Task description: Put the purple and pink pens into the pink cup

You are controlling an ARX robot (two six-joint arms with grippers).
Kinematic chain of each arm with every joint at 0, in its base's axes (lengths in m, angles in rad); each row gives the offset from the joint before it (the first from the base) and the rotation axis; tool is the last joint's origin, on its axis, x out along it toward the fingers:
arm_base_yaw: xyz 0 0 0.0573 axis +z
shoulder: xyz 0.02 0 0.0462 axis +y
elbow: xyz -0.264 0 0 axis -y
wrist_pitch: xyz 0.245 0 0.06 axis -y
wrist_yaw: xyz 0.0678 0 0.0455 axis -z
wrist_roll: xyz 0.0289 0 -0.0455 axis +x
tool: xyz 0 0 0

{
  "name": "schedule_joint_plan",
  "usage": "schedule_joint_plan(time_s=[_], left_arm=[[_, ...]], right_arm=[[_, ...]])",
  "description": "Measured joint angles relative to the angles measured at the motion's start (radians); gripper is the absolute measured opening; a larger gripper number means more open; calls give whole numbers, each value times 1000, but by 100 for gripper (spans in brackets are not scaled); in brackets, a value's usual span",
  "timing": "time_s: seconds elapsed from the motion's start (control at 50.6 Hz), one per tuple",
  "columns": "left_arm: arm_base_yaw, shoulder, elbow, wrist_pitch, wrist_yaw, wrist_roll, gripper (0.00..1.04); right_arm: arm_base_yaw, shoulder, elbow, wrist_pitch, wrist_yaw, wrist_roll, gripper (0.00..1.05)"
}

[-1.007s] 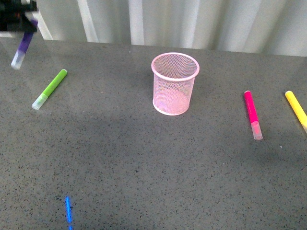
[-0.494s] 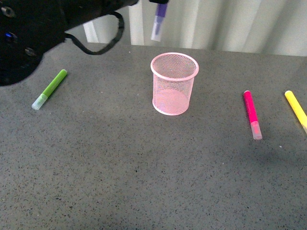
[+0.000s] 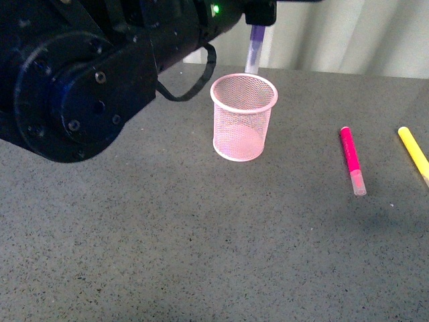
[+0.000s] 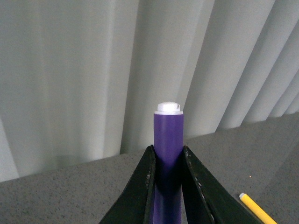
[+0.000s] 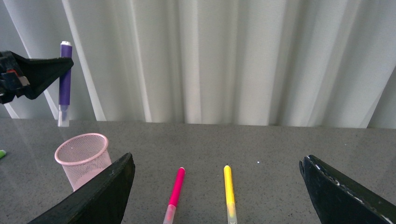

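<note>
swung across with the purple pen [image 3: 253,52] and now up by the far rim of the pink cup [image 3: 243,117]. left tool [image 4: 168,161] clenched on the pen, clear cap down, cup just under the tool and a bit nearer. not dropped in yet, so no pen in the cup. pink pen [image 3: 351,159] flat on the worktop [image 3: 201,255], well off to that tool's right, near the yellow marker [image 3: 413,153]. right tool [image 5: 217,160] wide open, gripping nothing. looks like one pen nearly done, one not started.
</note>
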State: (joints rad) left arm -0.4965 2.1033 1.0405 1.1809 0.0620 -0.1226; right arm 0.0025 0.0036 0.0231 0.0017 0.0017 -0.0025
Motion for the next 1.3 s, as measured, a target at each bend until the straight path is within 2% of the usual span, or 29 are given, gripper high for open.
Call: schedule_joint_plan(time_s=[0.731, 1.125, 1.185, 1.264, 1.303], left_arm=[[-11, 103, 60, 3, -36, -23, 13], [15, 74, 30, -41, -37, -75, 85], [26, -1, -7, -121, -18, -60, 98], [40, -134, -51, -311, -3, -14, 97], [53, -234, -72, -468, 12, 28, 98]], right_arm=[[0, 0, 0, 0, 0, 0, 98], [0, 0, 0, 0, 0, 0, 98], [0, 0, 0, 0, 0, 0, 98], [0, 0, 0, 0, 0, 0, 98], [0, 0, 0, 0, 0, 0, 98]])
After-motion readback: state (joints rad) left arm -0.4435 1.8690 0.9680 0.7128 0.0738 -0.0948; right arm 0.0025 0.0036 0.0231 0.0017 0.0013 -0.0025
